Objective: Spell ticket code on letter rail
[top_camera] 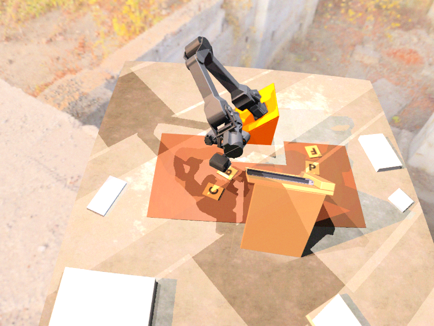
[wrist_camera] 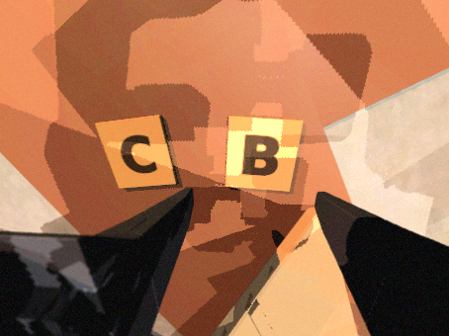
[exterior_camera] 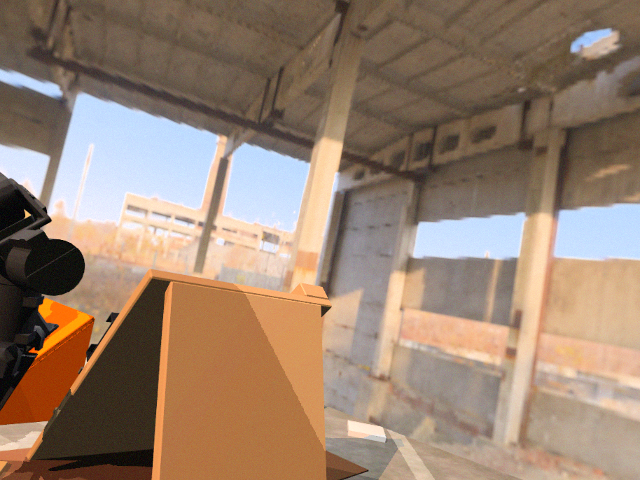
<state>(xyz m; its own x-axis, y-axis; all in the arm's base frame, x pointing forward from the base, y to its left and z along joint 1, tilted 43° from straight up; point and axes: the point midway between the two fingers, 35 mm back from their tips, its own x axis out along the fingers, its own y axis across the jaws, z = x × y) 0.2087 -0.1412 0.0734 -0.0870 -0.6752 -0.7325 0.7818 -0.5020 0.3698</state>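
My gripper [wrist_camera: 253,197] is open and empty above the mat, between the orange base and the board. In the wrist view the B tile [top_camera: 230,172] [wrist_camera: 262,154] lies flat just beyond the fingertips, nearer the right finger. The C tile [top_camera: 213,191] [wrist_camera: 137,154] lies to its left, beyond the left finger. The P tile [top_camera: 312,167] and F tile [top_camera: 313,151] lie on the other side of the board. The board [top_camera: 280,217] [exterior_camera: 242,371] [wrist_camera: 292,285] stands upright with the dark rail [top_camera: 277,176] near its top. The rail's contents and the ticket cannot be read from here.
The tiles lie on a terracotta mat [top_camera: 168,196] [wrist_camera: 223,57]. The orange base [top_camera: 267,130] [exterior_camera: 64,374] stands behind the board. White blocks [top_camera: 107,196] [top_camera: 379,151] [top_camera: 400,199] [top_camera: 105,298] lie around the counter. The board's corner reaches between the fingers at the bottom of the wrist view.
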